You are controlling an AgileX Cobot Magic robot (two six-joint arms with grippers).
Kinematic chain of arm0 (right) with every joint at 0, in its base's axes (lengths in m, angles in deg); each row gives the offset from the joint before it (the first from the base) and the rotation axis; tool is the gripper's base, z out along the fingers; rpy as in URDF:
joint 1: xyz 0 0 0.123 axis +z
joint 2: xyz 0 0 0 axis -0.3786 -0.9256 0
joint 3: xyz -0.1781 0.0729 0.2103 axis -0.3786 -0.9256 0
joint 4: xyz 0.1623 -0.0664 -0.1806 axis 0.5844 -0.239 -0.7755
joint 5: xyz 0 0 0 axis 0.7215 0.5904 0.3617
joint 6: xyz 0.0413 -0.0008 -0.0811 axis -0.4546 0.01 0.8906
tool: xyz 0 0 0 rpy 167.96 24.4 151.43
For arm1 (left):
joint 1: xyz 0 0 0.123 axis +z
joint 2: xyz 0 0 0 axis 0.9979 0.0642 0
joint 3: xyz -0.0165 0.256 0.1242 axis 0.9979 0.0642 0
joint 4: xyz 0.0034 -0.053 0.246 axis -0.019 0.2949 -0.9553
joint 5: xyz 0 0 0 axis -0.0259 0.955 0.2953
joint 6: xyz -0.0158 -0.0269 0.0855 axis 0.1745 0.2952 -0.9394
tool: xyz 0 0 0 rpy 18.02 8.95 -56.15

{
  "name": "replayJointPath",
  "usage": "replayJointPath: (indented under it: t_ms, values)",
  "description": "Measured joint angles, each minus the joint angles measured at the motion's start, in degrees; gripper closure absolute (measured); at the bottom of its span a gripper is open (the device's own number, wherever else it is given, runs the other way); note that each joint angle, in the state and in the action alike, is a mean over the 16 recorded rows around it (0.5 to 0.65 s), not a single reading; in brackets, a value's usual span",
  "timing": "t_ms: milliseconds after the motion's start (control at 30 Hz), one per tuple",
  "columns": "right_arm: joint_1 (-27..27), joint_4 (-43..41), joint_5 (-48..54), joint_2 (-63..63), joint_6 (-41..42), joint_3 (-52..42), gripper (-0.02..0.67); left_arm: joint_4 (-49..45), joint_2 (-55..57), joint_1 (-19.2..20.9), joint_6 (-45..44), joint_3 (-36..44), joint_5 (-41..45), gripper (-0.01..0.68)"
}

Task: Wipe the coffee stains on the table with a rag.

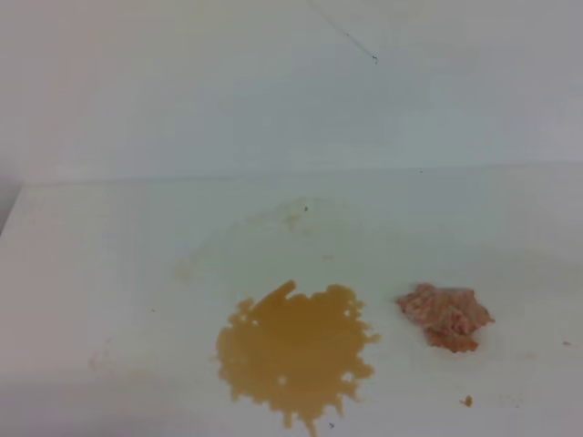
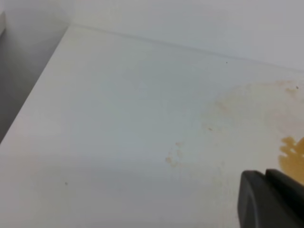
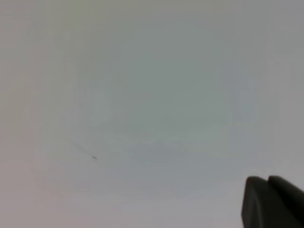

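The desk (image 1: 109, 273) fills the frame, white and faintly smudged. The stain (image 1: 293, 350) spreads at lower centre; the rag (image 1: 446, 316) lies just to its right, apart from it. A crumb (image 1: 467, 401) sits lower right. The rag should be gripped firmly before any sweeping. Right fingers (image 3: 275, 202) are clenched, empty; left fingers (image 2: 270, 199) look closed, though I cannot tell.
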Motion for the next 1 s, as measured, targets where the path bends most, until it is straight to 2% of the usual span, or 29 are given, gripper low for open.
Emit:
replayJointPath:
  t_ms: [267, 600, 800, 1000]
  values:
    - [0.0, 0.2, -1.0, -4.5, 4.7, 5.9, 0.652, 0.0, 0.0, 0.0, 0.0, 0.0, 0.0, 0.672]
    - [0.0, 1.2, -1.6, -5.2, 2.1, 7.2, 0.652, 0.0, 0.0, 0.0, 0.0, 0.0, 0.0, 0.672]
    - [0.0, 2.6, 6.8, -8.5, 3.2, 10.3, 0.652, 0.0, 0.0, 0.0, 0.0, 0.0, 0.0, 0.672]
    - [0.0, 7.2, 19.4, -17.2, 11.7, 17.6, 0.652, 0.0, 0.0, 0.0, 0.0, 0.0, 0.0, 0.672]
